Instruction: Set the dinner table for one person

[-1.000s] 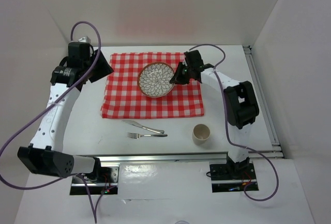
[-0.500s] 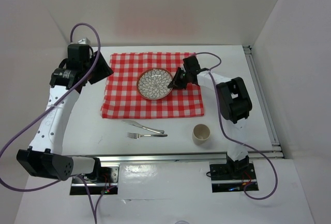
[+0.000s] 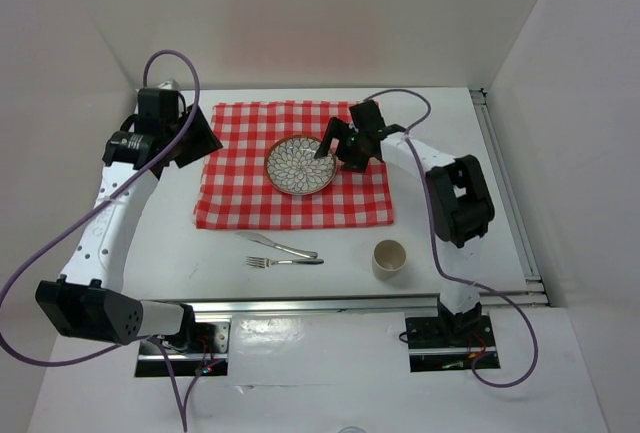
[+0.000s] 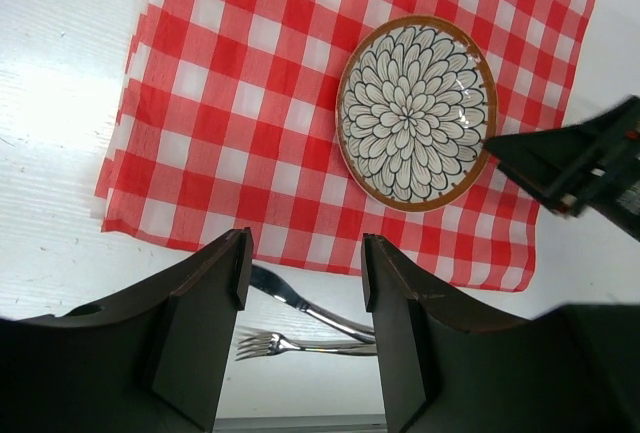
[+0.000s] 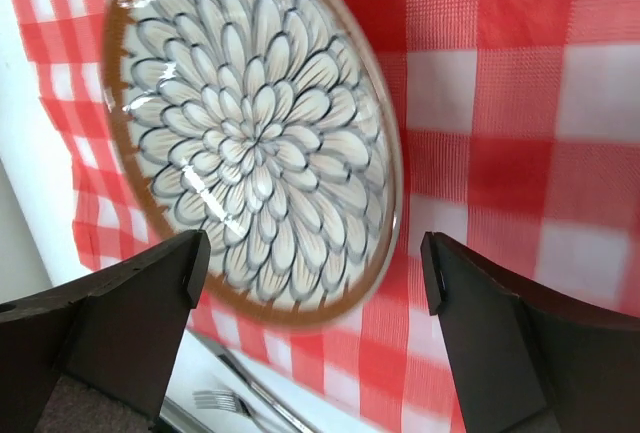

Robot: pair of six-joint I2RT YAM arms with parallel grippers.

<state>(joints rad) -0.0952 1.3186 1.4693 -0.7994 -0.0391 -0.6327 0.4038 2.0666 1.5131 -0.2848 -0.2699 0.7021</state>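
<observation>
My right gripper (image 5: 310, 253) gapes empty by the plate (image 5: 250, 143), left gripper (image 4: 305, 253) likewise. The fork (image 3: 285, 261) lies nearward, along the near edge.

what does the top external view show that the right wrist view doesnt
Only the top external view shows the round beige cup on the white tabletop and the left gripper. Only the right wrist view shows up close how wide the right gripper stands open. Both show the brown-rimmed flower-patterned plate, the red-and-white checked cloth, the metal fork and the metal knife.
</observation>
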